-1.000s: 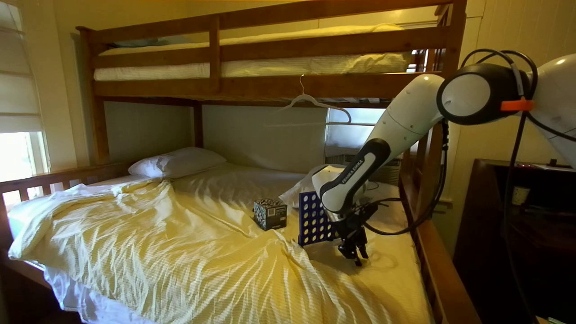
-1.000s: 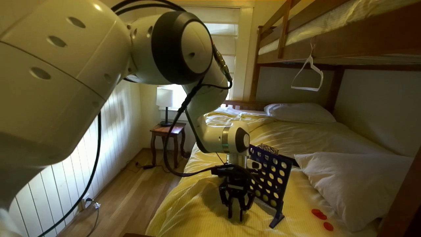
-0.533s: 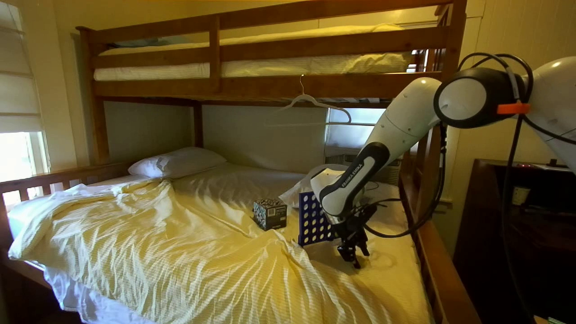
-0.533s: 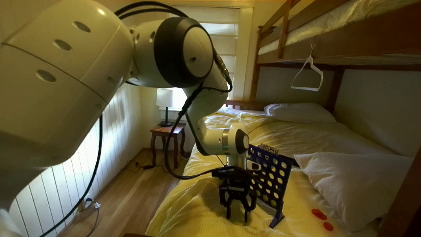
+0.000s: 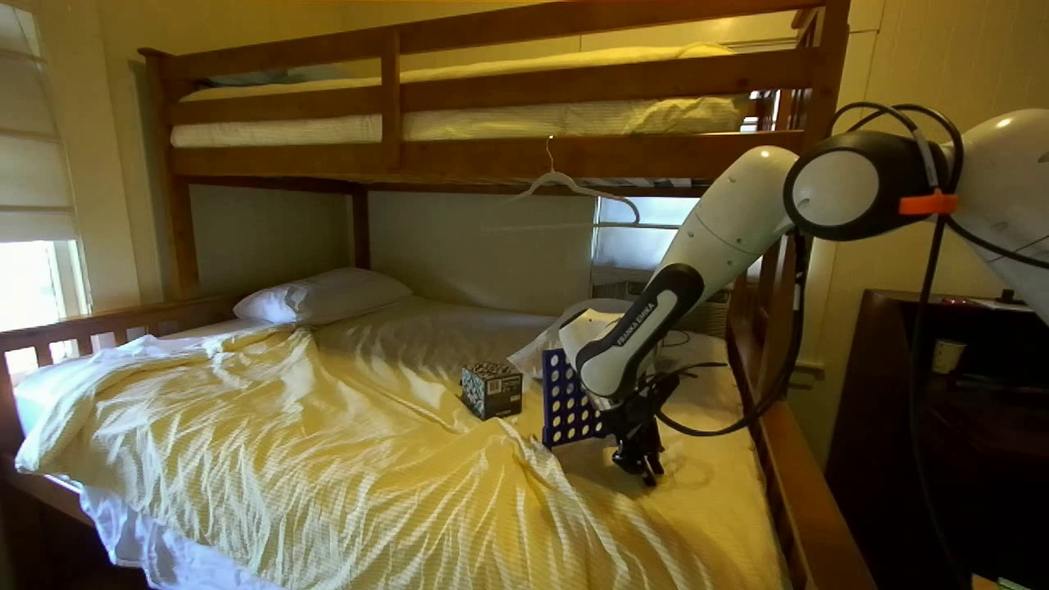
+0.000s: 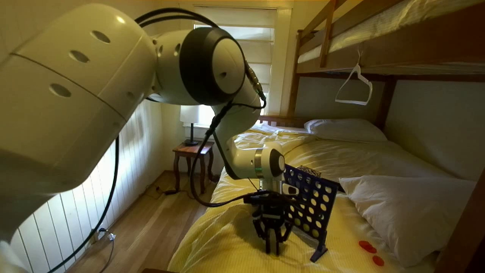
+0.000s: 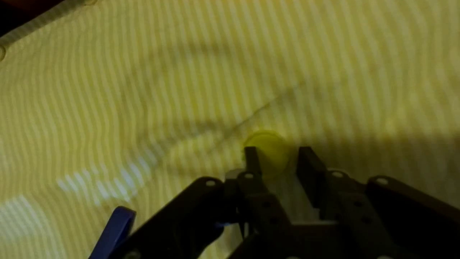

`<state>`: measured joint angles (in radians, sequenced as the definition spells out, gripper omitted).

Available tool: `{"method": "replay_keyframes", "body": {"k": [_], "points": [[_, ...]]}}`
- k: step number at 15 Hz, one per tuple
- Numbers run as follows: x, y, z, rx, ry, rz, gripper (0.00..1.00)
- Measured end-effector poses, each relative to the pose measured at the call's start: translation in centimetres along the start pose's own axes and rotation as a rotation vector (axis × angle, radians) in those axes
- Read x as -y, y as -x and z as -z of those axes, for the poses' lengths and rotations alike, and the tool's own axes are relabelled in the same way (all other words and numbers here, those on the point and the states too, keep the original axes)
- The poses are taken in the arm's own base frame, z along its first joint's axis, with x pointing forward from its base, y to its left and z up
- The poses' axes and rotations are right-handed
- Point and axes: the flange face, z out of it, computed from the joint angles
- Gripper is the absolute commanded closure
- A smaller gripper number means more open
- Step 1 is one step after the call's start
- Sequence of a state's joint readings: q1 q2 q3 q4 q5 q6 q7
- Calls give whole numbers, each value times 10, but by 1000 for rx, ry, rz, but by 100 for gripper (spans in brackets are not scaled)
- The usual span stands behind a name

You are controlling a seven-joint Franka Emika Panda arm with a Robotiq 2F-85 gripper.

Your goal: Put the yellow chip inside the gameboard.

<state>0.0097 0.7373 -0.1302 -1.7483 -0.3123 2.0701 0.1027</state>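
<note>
Pointing down at the striped yellow bedcover (image 7: 161,100), the jaws stood a little apart, with a gap plain to see between their dark fingertips (image 7: 309,165). The yellow chip (image 7: 273,153) lay flat on the bedcover below: in the wrist view it showed in that gap, one fingertip overlapping its left edge and the other just clear of its right. Whether either fingertip touched the chip or the bedcover could not be told. The gameboard (image 6: 317,204), dark blue and pierced by rows of round holes, stood upright on the bedcover just beside the jaws, and in an exterior view the white arm (image 5: 721,221) hid part of it. Between the gameboard and a pale pillow (image 6: 409,212) lay some red discs (image 6: 378,261), two of them overlapping. A small dark patterned box (image 5: 492,392) sat on the bedcover, near the gameboard. Above, a white hanger (image 6: 352,102) hung from the wooden bunk rail (image 5: 467,157). Well apart, past the edge of the bedcover, stood a lamp (image 6: 189,115) with a pale shade.
</note>
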Motion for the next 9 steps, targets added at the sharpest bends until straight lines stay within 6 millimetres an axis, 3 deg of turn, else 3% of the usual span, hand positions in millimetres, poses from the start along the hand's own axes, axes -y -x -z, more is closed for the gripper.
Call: {"method": "replay_keyframes", "body": {"k": [4,9], "points": [[3,-3,0,1,8,8,64],[5,-4,-2,4,11,13,91]]}}
